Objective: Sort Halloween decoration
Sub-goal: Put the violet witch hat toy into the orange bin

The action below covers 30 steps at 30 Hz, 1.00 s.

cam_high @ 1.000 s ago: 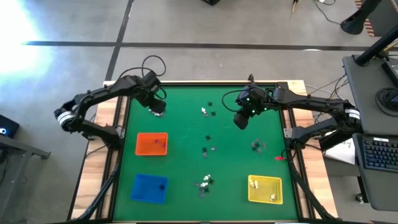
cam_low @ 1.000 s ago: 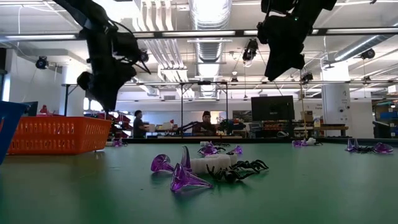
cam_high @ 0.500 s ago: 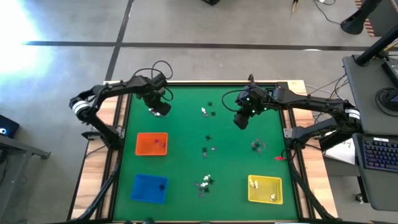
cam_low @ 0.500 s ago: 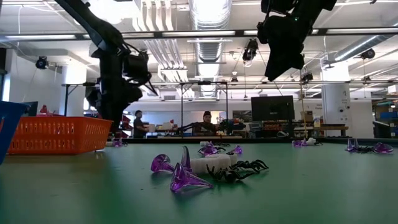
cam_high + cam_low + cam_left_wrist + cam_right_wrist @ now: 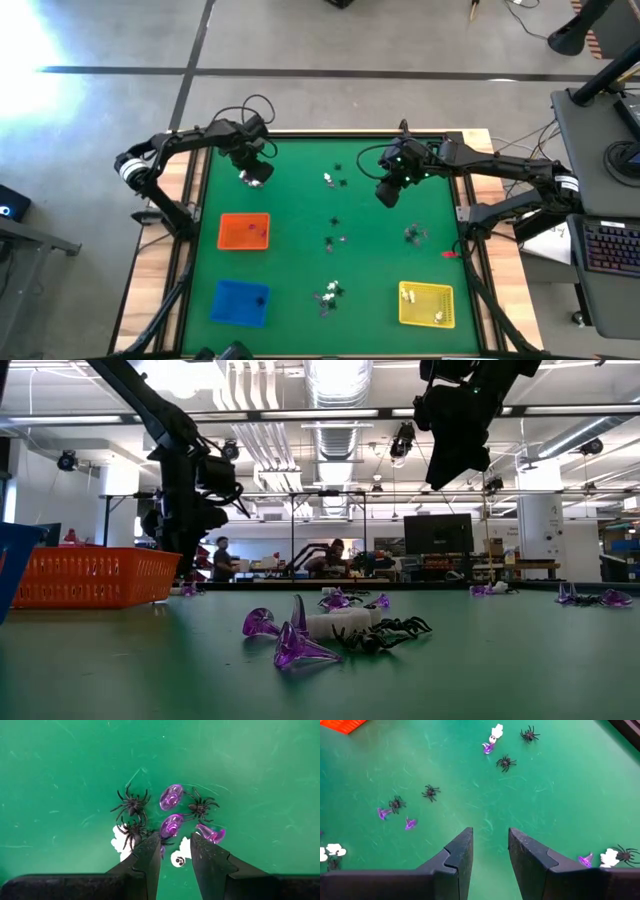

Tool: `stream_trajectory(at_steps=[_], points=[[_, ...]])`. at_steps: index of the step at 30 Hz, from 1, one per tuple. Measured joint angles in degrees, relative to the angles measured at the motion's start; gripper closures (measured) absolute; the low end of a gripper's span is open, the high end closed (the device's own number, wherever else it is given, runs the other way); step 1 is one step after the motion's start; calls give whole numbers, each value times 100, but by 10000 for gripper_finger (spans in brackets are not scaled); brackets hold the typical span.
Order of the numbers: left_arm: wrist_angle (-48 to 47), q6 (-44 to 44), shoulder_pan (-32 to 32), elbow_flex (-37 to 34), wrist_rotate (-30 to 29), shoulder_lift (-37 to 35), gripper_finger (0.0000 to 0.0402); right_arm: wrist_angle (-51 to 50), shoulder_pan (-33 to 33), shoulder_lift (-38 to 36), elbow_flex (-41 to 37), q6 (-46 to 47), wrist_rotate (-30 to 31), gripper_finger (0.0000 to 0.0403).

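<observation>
My left gripper (image 5: 255,176) is open, low over the table's far left part, just beyond the orange tray (image 5: 244,231). In its wrist view the open gripper (image 5: 175,851) points down at a heap of trinkets: black spiders (image 5: 132,805), purple pieces (image 5: 171,825) and white ghosts (image 5: 179,858). One ghost lies between the fingertips. The fingers are not seen touching anything. My right gripper (image 5: 388,192) hangs open high over the far right of the table, with scattered trinkets (image 5: 430,792) on the cloth below it (image 5: 490,851).
A blue tray (image 5: 239,302) and a yellow tray (image 5: 426,304) sit at the near edge. More trinket groups lie at the far middle (image 5: 333,180), the centre (image 5: 335,241), the right (image 5: 415,235) and near the front (image 5: 335,632). People stand in the room behind.
My left gripper has come down toward the table over the heap near the orange tray, shifting slightly toward the table's right, and its arm has swung in closer. My right arm has kept still.
</observation>
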Motion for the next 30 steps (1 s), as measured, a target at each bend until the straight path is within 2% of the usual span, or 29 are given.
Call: stream_trajectory(at_steps=[30], points=[[80, 156, 29, -13, 115, 107, 323, 2, 0, 0, 0, 20, 0, 289]])
